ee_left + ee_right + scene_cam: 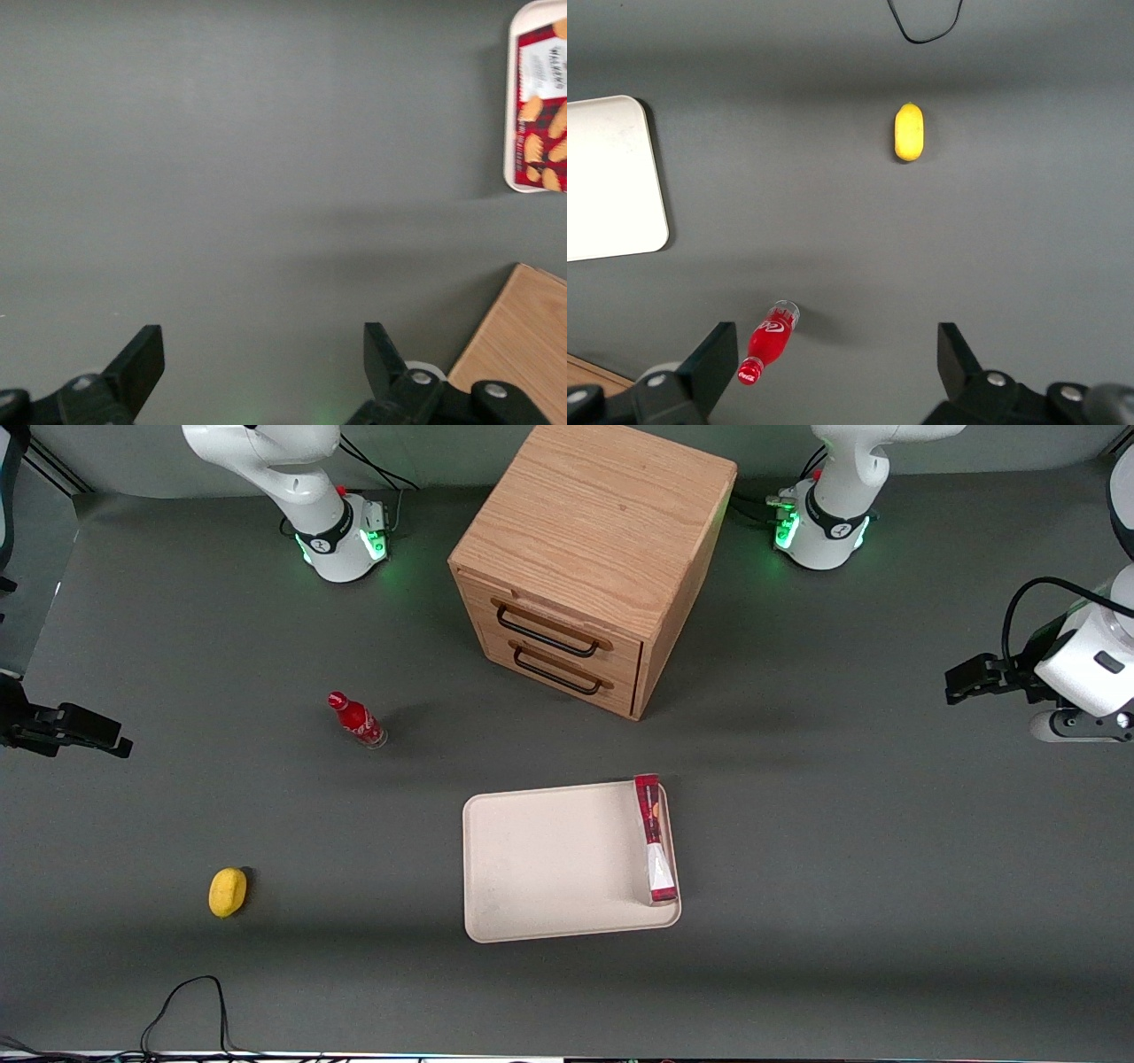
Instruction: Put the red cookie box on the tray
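The cookie box [654, 838] stands on the tray [549, 859], along the tray's edge that faces the working arm's end of the table, with its long side running from the cabinet end of the tray toward the front camera. From my wrist camera I see the same box [542, 106] standing on its long narrow edge inside the tray's rim [508, 133], its face showing cookies on a red plaid print with a pale label panel.

Sweeping across the front view from its left edge: a yellow lemon-like object [227, 892] sits alone toward the parked arm's end of the table, nearer the front camera than the rest. A small red bottle [356, 720] stands farther from the camera than the lemon, between it and the wooden cabinet [592, 558]. The cabinet has two drawers with dark handles [551, 634], and the tray lies in front of it, nearer the camera, apart from it. A black cable [182, 1005] loops on the table near the camera edge.

My gripper [967, 677] hangs well apart from the tray, out at the working arm's end of the table, above bare grey table [842, 850]. Its fingers [142, 359] are spread wide, holding nothing, with only the table surface between them; a corner of the cabinet [523, 345] shows beside one finger.
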Controlling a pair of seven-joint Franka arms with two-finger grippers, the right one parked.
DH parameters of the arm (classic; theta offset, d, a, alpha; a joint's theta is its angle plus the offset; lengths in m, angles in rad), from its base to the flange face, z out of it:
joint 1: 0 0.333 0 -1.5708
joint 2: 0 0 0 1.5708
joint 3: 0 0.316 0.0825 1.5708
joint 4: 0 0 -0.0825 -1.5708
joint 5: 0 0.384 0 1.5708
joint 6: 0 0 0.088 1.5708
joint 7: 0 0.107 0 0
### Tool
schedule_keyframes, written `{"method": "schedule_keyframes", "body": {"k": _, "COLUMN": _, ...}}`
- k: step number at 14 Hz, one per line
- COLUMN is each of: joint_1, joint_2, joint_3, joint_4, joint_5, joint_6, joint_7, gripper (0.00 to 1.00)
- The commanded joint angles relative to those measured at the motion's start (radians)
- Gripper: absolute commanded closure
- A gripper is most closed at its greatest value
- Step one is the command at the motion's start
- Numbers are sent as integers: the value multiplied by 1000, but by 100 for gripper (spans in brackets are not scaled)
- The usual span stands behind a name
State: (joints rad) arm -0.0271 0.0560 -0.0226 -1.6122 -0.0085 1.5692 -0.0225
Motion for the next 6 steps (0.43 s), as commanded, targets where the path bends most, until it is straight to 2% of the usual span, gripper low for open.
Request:
{"method": "schedule_keyframes", "body": {"k": 1, "joint_1": -13, "joint_2": -13, "joint_3": 18, "joint_4": 11, "joint_5": -39, "joint_6": -44, "joint_7": 38, "gripper": 0}}
{"method": "schedule_keyframes", "body": {"k": 6, "joint_1": -14, "joint_2": -13, "joint_3": 16, "joint_4": 9, "joint_5": -33, "joint_6": -32, "joint_7": 19, "gripper": 0}}
